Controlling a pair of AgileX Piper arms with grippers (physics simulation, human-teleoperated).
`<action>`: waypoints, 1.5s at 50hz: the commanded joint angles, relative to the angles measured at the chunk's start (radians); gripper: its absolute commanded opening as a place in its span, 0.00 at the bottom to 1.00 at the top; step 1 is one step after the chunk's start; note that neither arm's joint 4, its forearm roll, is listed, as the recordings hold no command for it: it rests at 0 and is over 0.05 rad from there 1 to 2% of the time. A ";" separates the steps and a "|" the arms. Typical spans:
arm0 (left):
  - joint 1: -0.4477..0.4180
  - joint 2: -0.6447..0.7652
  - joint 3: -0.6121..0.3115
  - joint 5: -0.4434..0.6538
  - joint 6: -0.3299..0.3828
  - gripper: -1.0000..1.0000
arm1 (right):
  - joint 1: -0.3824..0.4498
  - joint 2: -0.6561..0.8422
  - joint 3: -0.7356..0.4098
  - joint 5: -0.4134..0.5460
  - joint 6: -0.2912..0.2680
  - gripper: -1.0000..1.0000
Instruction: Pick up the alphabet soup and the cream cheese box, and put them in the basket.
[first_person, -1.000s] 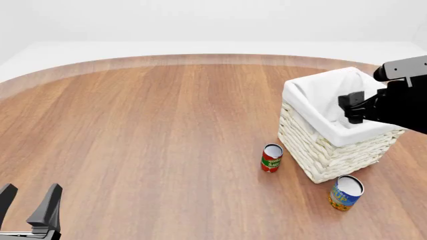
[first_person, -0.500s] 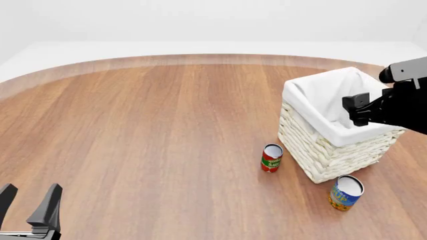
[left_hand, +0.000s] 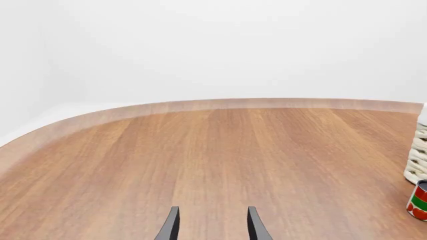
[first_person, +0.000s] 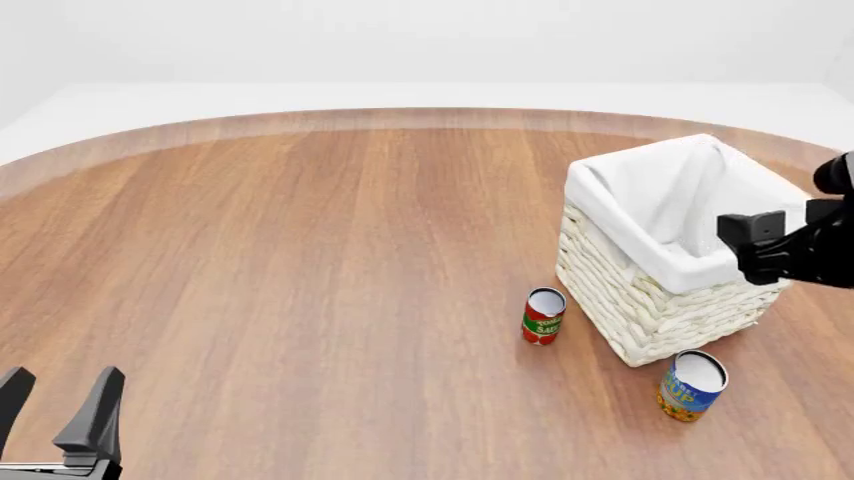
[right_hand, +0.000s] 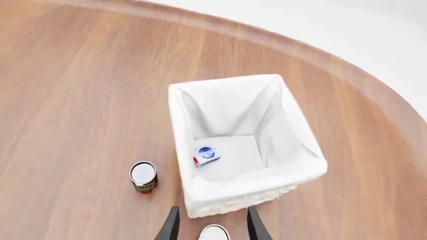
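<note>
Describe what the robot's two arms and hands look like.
Both are matte black with no visible markings or cables. The left hand shows two flat, tapered dark grey fingers with angular tips. The right arm is a blocky black body with a rounded joint; its hand ends in two slim, pointed dark fingers.

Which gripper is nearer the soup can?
Right. The right gripper hangs above the basket, just beyond the soup can; the left gripper is across the table.
</note>
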 joint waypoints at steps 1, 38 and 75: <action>0.000 0.002 0.000 -0.003 0.000 1.00 | -0.005 -0.096 0.054 0.057 0.012 1.00; 0.000 -0.005 0.000 0.005 0.000 1.00 | -0.022 -0.283 0.253 0.173 0.027 1.00; 0.000 -0.005 0.000 0.005 0.000 1.00 | -0.036 -0.440 0.310 0.322 0.054 1.00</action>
